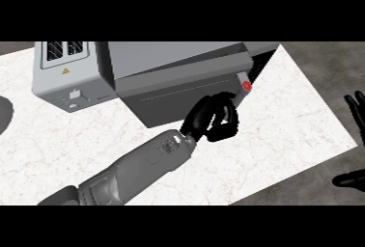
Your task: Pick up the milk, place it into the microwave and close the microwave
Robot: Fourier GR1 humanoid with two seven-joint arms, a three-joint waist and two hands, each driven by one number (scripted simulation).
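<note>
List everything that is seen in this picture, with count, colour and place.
Grey box-shaped microwave: one, grey, counter's far side; its door stands ajar.
Small round red button: one, red, by the door's right edge.
White marble counter: one, white, under everything.
Dark rounded object: one, dark grey, left edge, cut off.
Left hand: one, black, fingers curled, at the door's front.
Right hand: one, black, open, right edge.

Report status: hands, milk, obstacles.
Left hand at door of grey box-shaped microwave, door ajar. Right hand open, right edge. Milk not in sight. No obstacle seen.
</note>
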